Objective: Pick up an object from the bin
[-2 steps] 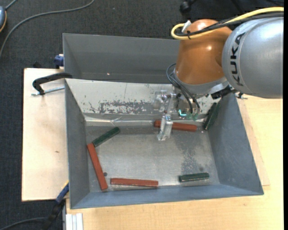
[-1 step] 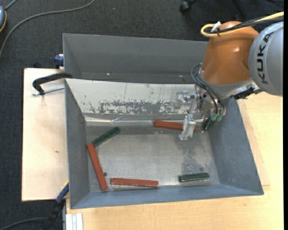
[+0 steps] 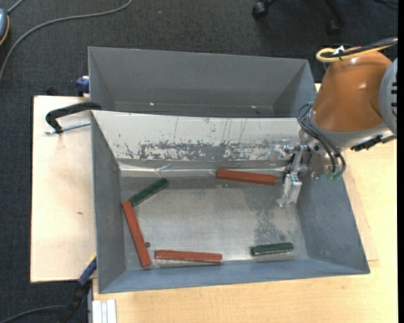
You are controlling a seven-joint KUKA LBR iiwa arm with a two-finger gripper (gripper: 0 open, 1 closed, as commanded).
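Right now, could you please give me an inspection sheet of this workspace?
Surface: grey bin, floor scuffed.
Job's things: back red bar, left red bar, front red bar, back-left green bar, front-right green bar; all flat.
Clutter: nothing seen.
Grippers: gripper low beside the back red bar's right end.
Cables: wrist cables; floor cable.
Surroundings: dark carpet.

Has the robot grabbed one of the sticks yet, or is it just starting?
Nothing is lifted yet: the red stick by the back wall and the other sticks all lie on the floor of the bin. In hand: the end effector is down inside, beside that red stick's right end; whether it touches, I cannot tell. Left: gripping a stick and lifting it out.
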